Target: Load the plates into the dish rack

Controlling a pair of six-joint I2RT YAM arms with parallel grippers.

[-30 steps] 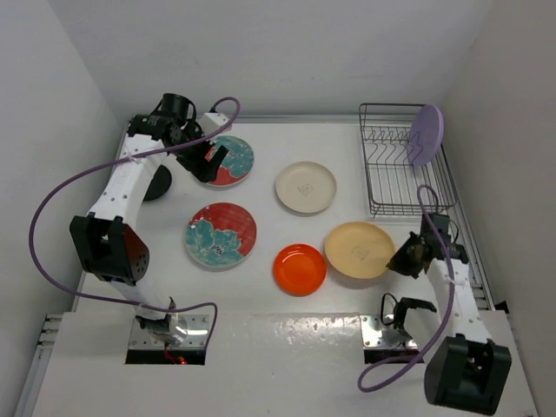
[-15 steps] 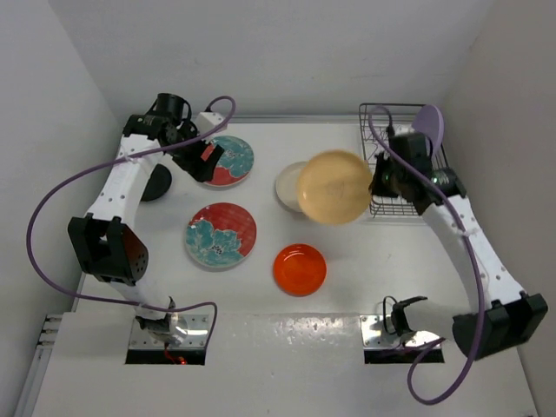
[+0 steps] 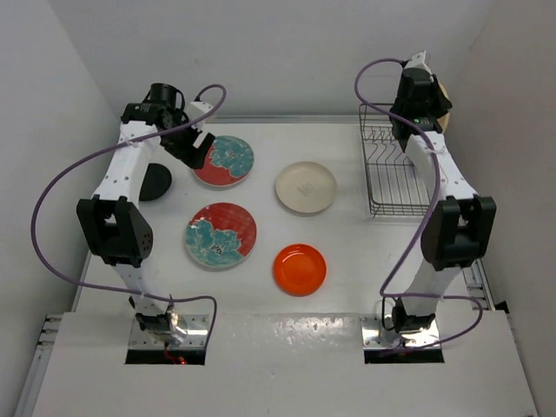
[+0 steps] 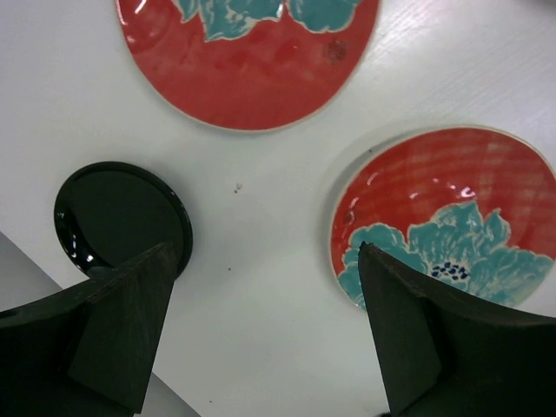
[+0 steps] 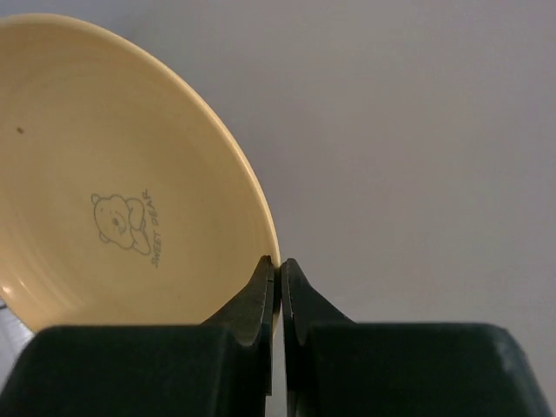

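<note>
The dish rack [image 3: 401,174] at the far right comes first. From overhead I see no plate standing in its tines, though my right arm covers its back corner, so I cannot vouch for that part. I judge most of the load is not yet done. The tan-yellow plate [image 5: 130,174] is the one in hand: the right gripper [image 5: 278,265] is clamped tight on its rim, raised above the rack's back end near the wall. On the table [image 3: 347,252] the far red flowered plate [image 3: 224,161] and the near red flowered plate [image 3: 221,234] lie flat on the left half. The cream plate [image 3: 306,187] lies mid-table, the orange plate [image 3: 300,268] in front of it, and the small black plate [image 3: 155,182] beside the left arm. Only the right wrist view shows that pinch and the little bear printed in the plate; overhead gives just a tan sliver behind the wrist. The left gripper [image 4: 265,252] hangs with jaws spread wide, holding nothing, over bare table between the black plate and the red ones. Its wrist view shows nearly all of the black disc, which the overhead view half hides behind the arm.
</note>
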